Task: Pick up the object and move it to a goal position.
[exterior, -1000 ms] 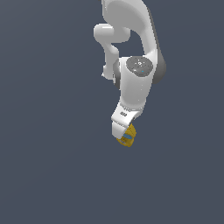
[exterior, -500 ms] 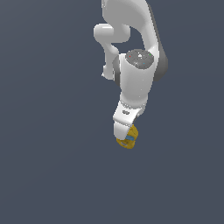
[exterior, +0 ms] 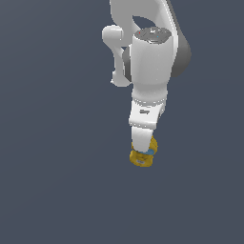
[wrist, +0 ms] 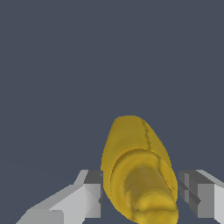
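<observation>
The gripper (wrist: 141,192) is clasping the yellow squeeze bottle (wrist: 139,173), one finger (wrist: 89,197) pressing each side of it, with its nozzle end pointing up toward the wrist. In the exterior view the bottle (exterior: 143,156) is sitting directly beneath the white arm (exterior: 151,71), partly hidden by the fingers, showing a touch of blue label.

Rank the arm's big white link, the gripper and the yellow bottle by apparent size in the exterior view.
1. White arm link: plainly largest.
2. Gripper.
3. Yellow squeeze bottle: smallest, though the gripper partly covers it, so its full extent is hidden.
</observation>
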`<state>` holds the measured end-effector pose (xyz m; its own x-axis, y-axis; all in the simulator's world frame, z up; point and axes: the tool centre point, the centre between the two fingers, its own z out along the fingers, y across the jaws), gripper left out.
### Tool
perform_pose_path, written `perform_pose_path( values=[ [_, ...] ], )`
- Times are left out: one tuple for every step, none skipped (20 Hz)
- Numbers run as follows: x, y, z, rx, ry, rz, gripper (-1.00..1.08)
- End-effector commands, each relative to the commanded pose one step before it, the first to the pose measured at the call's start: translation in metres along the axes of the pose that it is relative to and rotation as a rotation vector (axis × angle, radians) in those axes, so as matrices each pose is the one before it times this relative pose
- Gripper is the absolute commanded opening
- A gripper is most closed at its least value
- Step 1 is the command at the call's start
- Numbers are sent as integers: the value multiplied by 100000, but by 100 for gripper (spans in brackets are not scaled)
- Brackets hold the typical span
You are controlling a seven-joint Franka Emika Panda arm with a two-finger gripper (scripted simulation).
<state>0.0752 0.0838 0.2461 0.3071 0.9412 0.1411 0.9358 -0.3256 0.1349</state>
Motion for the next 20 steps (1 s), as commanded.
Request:
perform_pose_path(
  values=[
    [960,1018,-2073,-3503,3614,-5446,-100],
    [314,308,-592,-963,1287,-2050,-100],
    [311,304,-585,-949,1276,-2027,-100],
    [309,300,-578,-935,1267,-2004,-100],
    [306,295,-572,-921,1257,-1982,-100],
    [303,291,-565,-907,1248,-1960,-100],
    [300,288,-559,-895,1238,-1939,-100],
    [299,284,-554,-883,1230,-1920,-100],
    [296,281,-548,-871,1221,-1900,-100],
    [294,277,-542,-858,1214,-1882,-100],
    [292,273,-537,-845,1207,-1863,-100],
    [289,269,-532,-832,1201,-1843,-100],
    [281,261,-516,-802,1171,-1788,-100],
    [265,245,-486,-752,1107,-1684,-100],
    [249,230,-456,-704,1042,-1580,-100],
    [234,215,-427,-658,979,-1480,-100],
    [220,200,-399,-612,920,-1383,-100],
    [204,185,-372,-562,862,-1284,-100],
    [188,170,-344,-512,804,-1185,-100],
    [174,155,-318,-464,746,-1088,-100]
  ],
)
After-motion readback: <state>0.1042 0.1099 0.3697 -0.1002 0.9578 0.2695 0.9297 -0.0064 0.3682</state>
